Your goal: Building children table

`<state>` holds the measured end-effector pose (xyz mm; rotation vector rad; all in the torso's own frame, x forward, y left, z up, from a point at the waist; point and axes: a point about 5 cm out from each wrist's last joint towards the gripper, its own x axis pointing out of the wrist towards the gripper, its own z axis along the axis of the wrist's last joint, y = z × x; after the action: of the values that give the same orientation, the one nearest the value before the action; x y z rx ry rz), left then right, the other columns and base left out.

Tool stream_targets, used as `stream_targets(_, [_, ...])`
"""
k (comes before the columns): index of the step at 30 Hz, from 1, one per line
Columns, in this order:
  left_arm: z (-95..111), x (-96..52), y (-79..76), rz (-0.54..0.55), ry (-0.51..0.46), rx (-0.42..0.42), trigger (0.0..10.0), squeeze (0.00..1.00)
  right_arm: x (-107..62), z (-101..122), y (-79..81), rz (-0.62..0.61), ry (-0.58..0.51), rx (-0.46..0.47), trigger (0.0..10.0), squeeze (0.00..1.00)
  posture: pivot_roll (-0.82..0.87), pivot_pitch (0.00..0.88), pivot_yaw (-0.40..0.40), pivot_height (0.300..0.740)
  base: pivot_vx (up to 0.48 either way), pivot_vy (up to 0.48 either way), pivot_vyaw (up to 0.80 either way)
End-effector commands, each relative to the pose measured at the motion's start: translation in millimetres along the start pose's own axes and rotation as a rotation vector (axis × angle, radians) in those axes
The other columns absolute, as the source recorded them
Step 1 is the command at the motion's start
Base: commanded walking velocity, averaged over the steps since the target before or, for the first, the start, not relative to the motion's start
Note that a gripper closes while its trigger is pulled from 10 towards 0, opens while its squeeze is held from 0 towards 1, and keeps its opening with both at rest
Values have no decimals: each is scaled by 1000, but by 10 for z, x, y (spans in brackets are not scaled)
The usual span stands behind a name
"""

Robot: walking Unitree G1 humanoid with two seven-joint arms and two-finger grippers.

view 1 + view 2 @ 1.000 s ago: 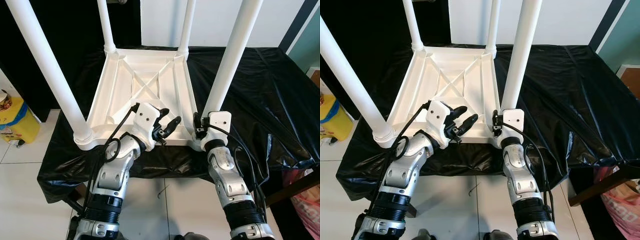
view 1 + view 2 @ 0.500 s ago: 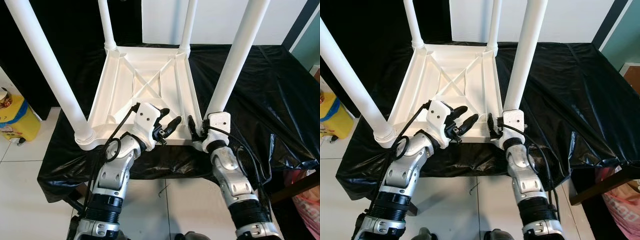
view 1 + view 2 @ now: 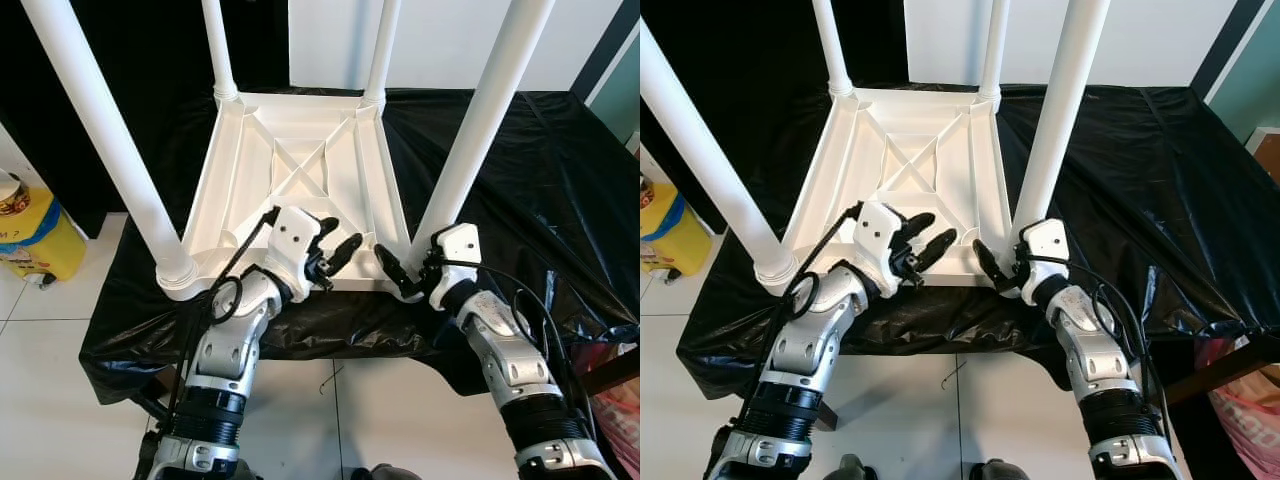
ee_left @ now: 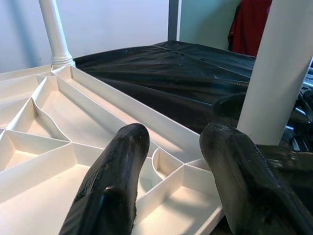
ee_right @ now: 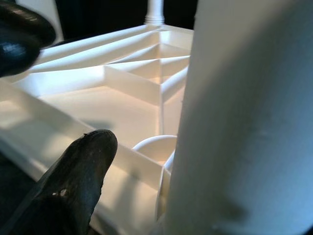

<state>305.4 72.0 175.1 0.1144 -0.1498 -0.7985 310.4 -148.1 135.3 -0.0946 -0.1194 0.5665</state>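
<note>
Right now the white children's table is lying upside down on a surface draped with black plastic sheeting, its ribbed underside facing up and all four white legs standing in their corner sockets. The right gripper is working at the near right leg, low down by its socket; its black fingers are spread wide and reaching toward the leg's base from the right, gripping nothing that I can see. The left gripper is hovering over the near edge of the tabletop frame between the two near legs, its fingers parted and empty, just above the ribs.

Judging by this, the step in hand is seating or tightening the near right leg, the last stage of fitting the legs. Next, the right gripper would need to close its fingers around the leg near the socket and press or twist it home, while the left gripper steadies the frame. Beyond the sheeting, at the far left, a yellow container is sitting on the tiled floor.
</note>
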Motion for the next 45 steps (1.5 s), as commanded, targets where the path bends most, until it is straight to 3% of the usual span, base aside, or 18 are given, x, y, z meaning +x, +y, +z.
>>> stream_targets(1, [16, 34, 17, 61, -12, -3, 10000, 0, 17, -23, 8, 61, 24, -13, 10000, 0, -27, 33, -26, 740, 0, 0, 0])
stream_targets(3, [16, 34, 17, 61, -12, -3, 10000, 0, 17, -23, 8, 61, 24, -13, 10000, 0, -27, 33, -26, 740, 0, 0, 0])
stream_targets(4, [17, 39, 14, 57, -12, -2, 10000, 0, 32, -23, -31, 73, 33, -39, 7333, 0, -27, 32, -26, 740, 0, 0, 0])
stream_targets(6, [17, 39, 14, 57, -12, -2, 10000, 0, 32, -23, -31, 73, 33, -39, 7333, 0, -27, 32, -26, 740, 0, 0, 0])
stream_targets(7, [19, 44, 10, 54, -12, 0, 10000, 0, 56, -24, -70, 78, 43, -63, 0, 0, -24, 31, -27, 740, 0, 0, 0])
stream_targets(22, [-16, 10, 51, 93, 3, 39, 10000, 0, 25, -89, -109, 53, 84, -76, 0, 0, -13, 34, -43, 740, 0, 0, 0])
stream_targets(25, [-32, 14, 78, 121, 13, 61, 10000, 0, 30, -146, -83, -52, 95, -72, 0, 0, -22, 37, -38, 740, 0, 0, 0])
stream_targets(26, [-41, 18, 94, 137, 18, 79, 10000, 0, 46, -176, -45, -136, 89, -67, 0, 0, -24, 38, -36, 740, 0, 0, 0])
stream_targets(30, [-43, 21, 107, 151, 23, 96, 10000, 0, 58, -191, -6, -249, 90, -30, 0, 0, -24, 39, -36, 740, 0, 0, 0])
stream_targets(36, [-51, 18, 110, 157, 25, 104, 10000, 0, 47, -217, 8, -342, 106, 3, 0, 0, -22, 39, -37, 740, 0, 0, 0])
stream_targets(45, [-93, 13, 158, 193, 40, 141, 10000, 0, 116, -234, 273, -556, 96, 39, 0, 0, -20, 39, -33, 740, 0, 0, 0])
